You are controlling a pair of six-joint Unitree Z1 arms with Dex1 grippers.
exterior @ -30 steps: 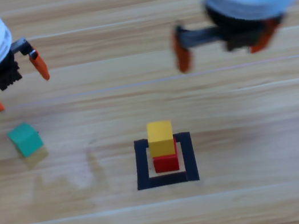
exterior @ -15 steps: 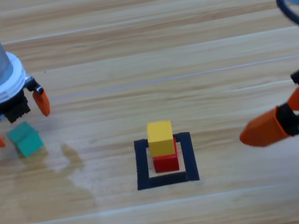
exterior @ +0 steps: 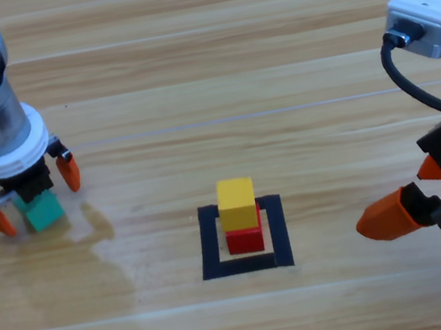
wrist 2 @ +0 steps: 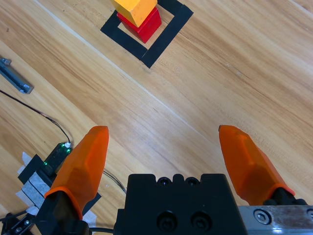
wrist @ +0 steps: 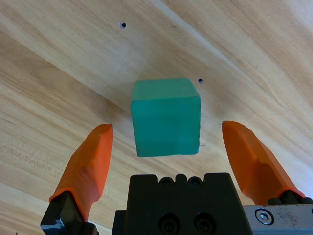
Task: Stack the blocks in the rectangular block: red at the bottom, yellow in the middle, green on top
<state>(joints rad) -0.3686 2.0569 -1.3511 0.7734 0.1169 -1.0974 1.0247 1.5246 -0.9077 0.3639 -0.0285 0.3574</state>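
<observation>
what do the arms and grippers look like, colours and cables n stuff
Both arms are grey metal. Each gripper, left gripper and right gripper, has two pointed orange jaws on a black body with visible screws. A black cable loops along the right arm.

The light wooden counter (exterior: 287,59) holds a flat black tape square (exterior: 210,244), a small red cube (exterior: 245,240) inside it, and a small green cube (exterior: 44,213) far left.

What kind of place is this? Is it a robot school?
Probably a robot practice lab. On a wooden table, a yellow cube sits on a red cube inside a black tape square, and the left end effector straddles a green cube.
</observation>
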